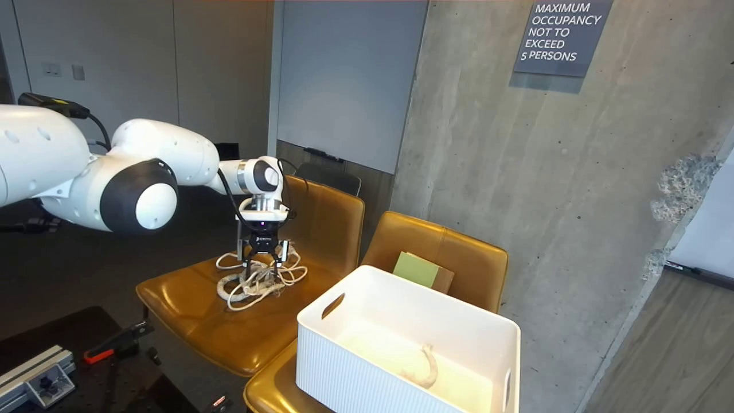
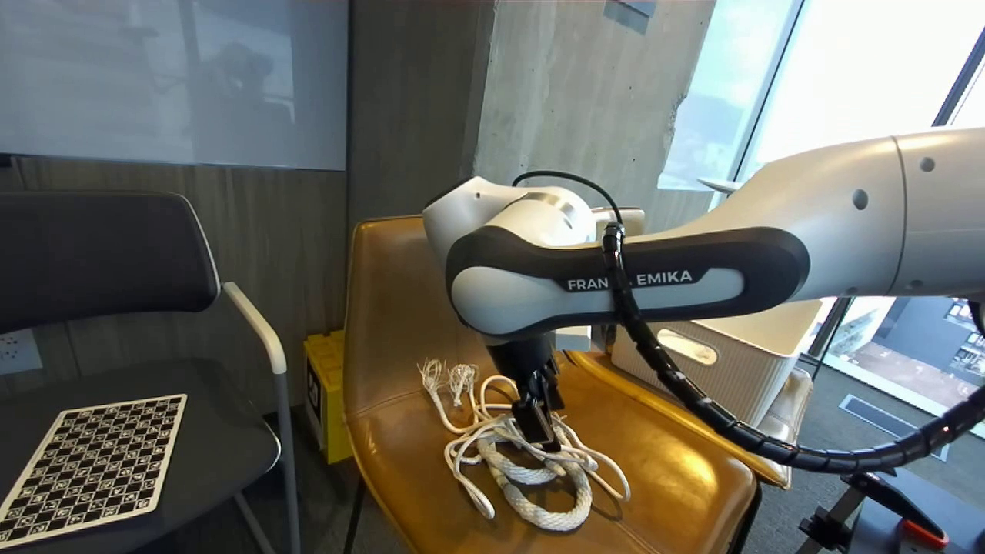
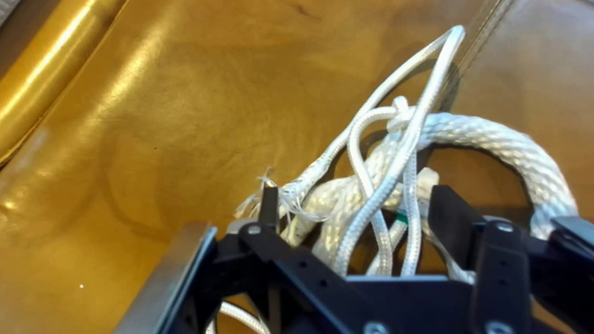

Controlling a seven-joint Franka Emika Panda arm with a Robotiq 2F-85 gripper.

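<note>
Wrist view: the gripper [image 3: 357, 204] stands unclenched, its fingers [image 3: 450, 211] spread to either side of a tangle of white cords [image 3: 384, 188], with no grasp on them. A thick braided rope [image 3: 515, 141] is mixed in and loops out past one finger. All of it rests on the seat of a tan chair [image 3: 185, 102]; frayed ends [image 2: 432, 375], in an exterior view, lie toward the backrest.

As I judge it, the reach into the tangle looks done, while a firm hold is not yet made and nothing is lifted.

Farther off, in an exterior view, a white bin [image 1: 355, 367] sits on a neighbouring chair [image 1: 476, 258], a pale curved piece [image 1: 433, 367] inside it. Behind the bin leans a green and brown object [image 1: 421, 272]. Beyond, a concrete wall [image 1: 499, 149] bears an occupancy sign [image 1: 559, 40].
</note>
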